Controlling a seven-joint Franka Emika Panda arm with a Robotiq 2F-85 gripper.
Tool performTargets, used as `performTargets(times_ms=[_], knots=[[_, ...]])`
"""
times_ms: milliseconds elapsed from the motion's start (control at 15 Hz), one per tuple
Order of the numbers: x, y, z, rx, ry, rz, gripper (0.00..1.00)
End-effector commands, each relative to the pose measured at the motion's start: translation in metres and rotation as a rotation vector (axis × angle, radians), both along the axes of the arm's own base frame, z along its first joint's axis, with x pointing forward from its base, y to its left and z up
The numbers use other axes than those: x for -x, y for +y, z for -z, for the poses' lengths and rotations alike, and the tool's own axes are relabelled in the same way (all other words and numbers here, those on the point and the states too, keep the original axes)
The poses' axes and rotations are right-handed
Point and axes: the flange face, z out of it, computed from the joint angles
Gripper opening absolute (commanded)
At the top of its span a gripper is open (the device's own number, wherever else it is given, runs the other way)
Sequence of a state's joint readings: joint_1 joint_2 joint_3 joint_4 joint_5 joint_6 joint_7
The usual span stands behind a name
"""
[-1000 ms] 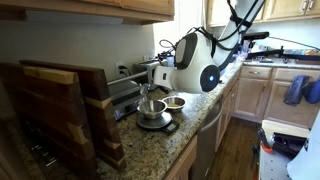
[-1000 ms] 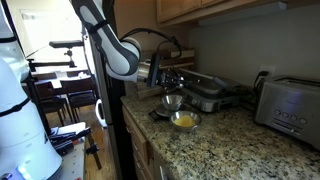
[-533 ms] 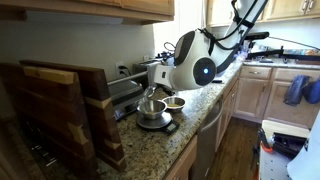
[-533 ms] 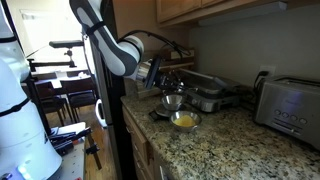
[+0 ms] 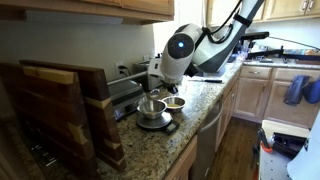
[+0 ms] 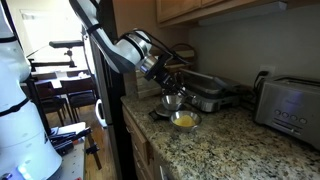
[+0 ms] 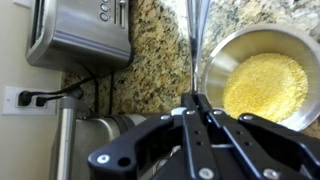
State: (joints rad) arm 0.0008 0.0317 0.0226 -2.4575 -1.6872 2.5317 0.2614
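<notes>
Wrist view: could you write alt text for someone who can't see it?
A robot gripper, nearly shut, points at a speckled stone counter beside a metal bowl of yellow powder. A slim shiny rod runs on from its fingertips; a toaster sits upper left.

Arm (image 5: 215, 40) angled down, wrist (image 5: 166, 68) tilted, jaws nearly shut.

no legible text, labels or numbers
</notes>
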Motion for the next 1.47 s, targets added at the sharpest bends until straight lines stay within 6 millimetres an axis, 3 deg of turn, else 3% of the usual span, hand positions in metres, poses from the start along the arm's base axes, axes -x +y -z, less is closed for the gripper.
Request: performTargets(times_ms=[0, 533, 800, 1400], knots=[[-0.012, -0.015, -0.014, -0.071, 0.101, 0.067, 0.02], [-0.038, -0.056, -0.047, -0.300, 0.198, 0.318, 0.02], [-0.047, -0.091, -0.066, -0.470, 0.160, 0.481, 0.02], [-0.048, -0.172, -0.071, -0.777, 0.014, 0.856, 0.02]])
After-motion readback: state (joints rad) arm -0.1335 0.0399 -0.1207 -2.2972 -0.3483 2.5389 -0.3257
